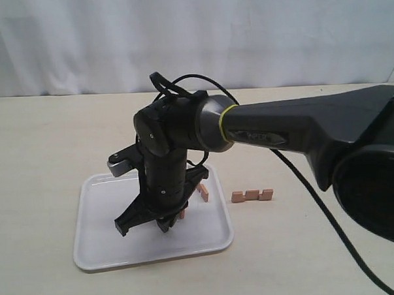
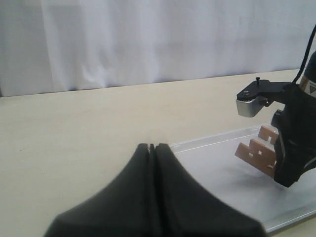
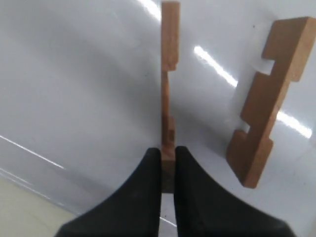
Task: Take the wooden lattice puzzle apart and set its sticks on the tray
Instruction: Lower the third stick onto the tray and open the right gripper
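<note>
No assembled lattice puzzle shows, only separate sticks. My right gripper (image 1: 173, 220) reaches across over the white tray (image 1: 103, 246) and is shut on the end of one reddish-brown notched stick (image 3: 168, 74), which it holds edge-on just above the tray floor (image 3: 74, 74). A second stick (image 3: 266, 98) lies on the tray beside it, and a third near the tray's right rim. A fourth stick (image 1: 251, 195) lies on the table right of the tray. My left gripper (image 2: 152, 146) is shut on nothing, high over the table short of the tray (image 2: 222, 173); the exterior view does not show it.
The right arm's dark body (image 1: 301, 133) and its black cable (image 1: 317, 207) cross the table from the right. A white curtain (image 1: 192, 36) closes off the back. In the left wrist view, two sticks (image 2: 254, 154) show beside the right gripper's body (image 2: 296, 143).
</note>
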You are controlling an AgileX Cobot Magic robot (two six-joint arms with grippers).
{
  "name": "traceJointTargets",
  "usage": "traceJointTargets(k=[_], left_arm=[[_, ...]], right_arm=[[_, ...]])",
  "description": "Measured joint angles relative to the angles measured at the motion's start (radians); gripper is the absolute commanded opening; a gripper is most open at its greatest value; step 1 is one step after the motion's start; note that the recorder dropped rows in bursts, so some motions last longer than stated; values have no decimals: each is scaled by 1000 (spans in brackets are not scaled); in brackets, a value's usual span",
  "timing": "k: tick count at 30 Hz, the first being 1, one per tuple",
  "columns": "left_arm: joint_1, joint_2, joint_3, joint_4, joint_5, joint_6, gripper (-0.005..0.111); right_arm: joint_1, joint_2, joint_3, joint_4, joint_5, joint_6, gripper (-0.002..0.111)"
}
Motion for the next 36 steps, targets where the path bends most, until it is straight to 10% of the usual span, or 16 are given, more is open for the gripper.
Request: traceJointTargets(k=[9, 21, 36], left_arm=[[0, 0, 0, 0, 0, 0, 0], [0, 0, 0, 0, 0, 0, 0], [0, 0, 0, 0, 0, 0, 0]], right_arm=[[0, 19, 0, 0, -19, 2, 5], [0, 19, 0, 18, -19, 2, 35], [0, -84, 0, 25, 42, -32, 36]])
